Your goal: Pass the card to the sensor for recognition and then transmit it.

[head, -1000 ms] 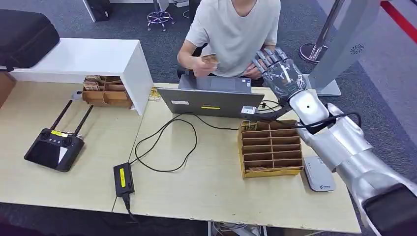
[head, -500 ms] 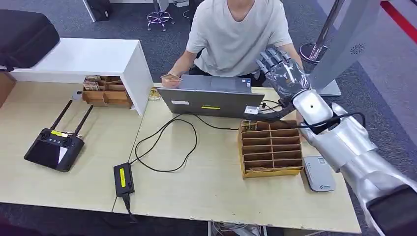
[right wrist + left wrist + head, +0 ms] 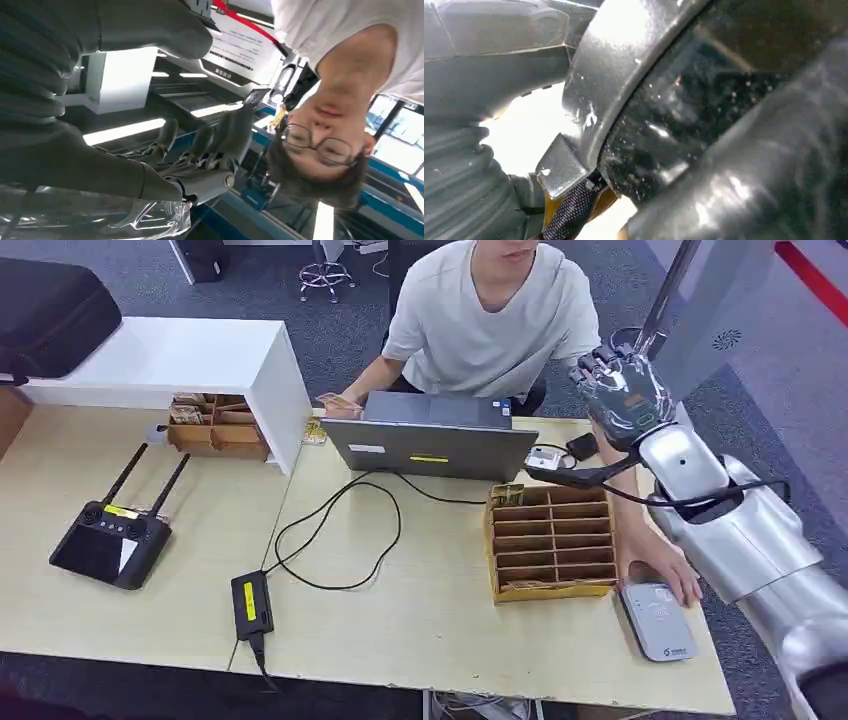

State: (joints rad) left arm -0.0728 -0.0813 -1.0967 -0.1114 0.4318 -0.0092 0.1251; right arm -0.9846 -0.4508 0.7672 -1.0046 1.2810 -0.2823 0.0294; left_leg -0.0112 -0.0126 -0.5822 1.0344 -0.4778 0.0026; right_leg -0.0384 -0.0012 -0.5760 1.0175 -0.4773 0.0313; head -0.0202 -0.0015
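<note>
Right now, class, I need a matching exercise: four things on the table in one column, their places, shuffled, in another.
Things:
1. grey flat card reader
2. black remote controller with two antennas
3. brown cardboard divider tray
4. grey laptop

Places:
A. table's left end
B. in front of the seated person
C. under the person's hand, table's right edge
D. between laptop and card reader

Pairs: 1-C, 2-A, 3-D, 4-B

Grey carpet (image 3: 330, 335) covers the floor around a pale wooden table (image 3: 440, 610). A white shelf (image 3: 190, 360) stands on it at the left, a swivel chair base (image 3: 325, 278) beyond.
</note>
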